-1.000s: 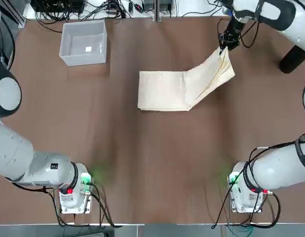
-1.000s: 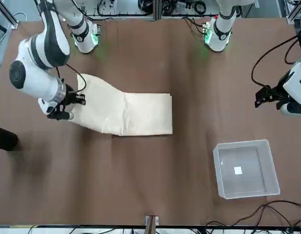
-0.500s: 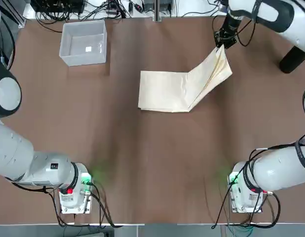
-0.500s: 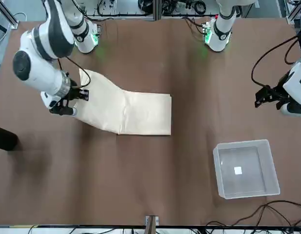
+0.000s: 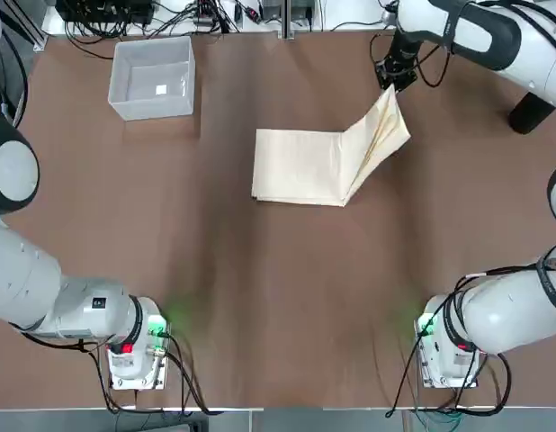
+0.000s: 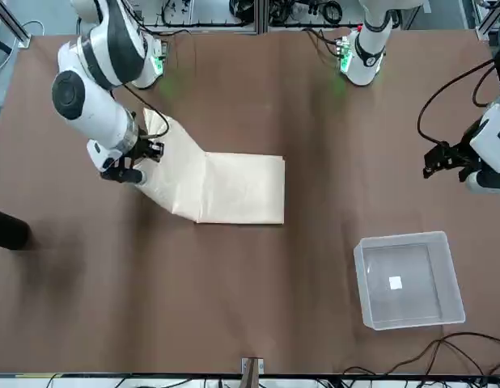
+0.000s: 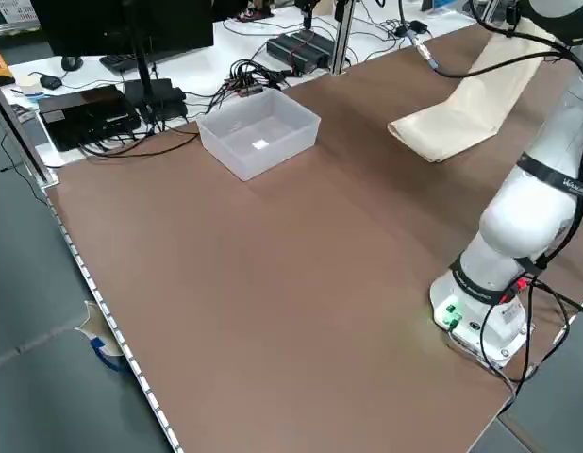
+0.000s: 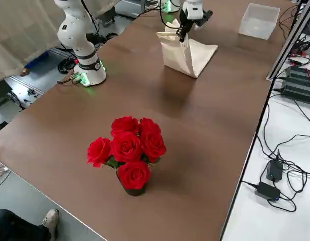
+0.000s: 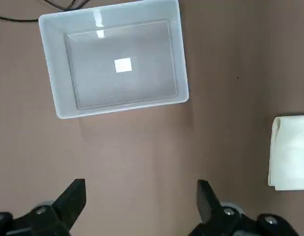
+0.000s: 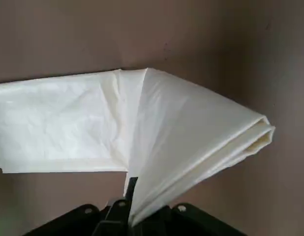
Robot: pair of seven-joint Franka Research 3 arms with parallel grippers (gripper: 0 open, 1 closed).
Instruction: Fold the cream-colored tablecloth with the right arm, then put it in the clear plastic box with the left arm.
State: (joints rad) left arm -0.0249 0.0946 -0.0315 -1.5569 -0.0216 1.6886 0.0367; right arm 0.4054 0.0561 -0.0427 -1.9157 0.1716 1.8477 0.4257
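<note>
While the white glossy right arm (image 5: 458, 27) reaches over the brown table (image 5: 278, 297), its dark right gripper (image 5: 389, 77) is clamped on a raised corner of the cream-colored tablecloth (image 5: 323, 162), a soft layered fabric rectangle at table centre, one end flat, the other lifted at an angle. Well apart, the left gripper (image 9: 142, 201) hangs with fingers spread above the table near the clear, square, upright-walled plastic box (image 5: 154, 76).

A wide brown table (image 5: 287, 297) carries a bunch of red roses (image 8: 127, 150) near one edge. White benches with black cables (image 8: 280, 165) and a dark monitor (image 7: 122, 24) flank it, above grey floor (image 7: 46, 377).
</note>
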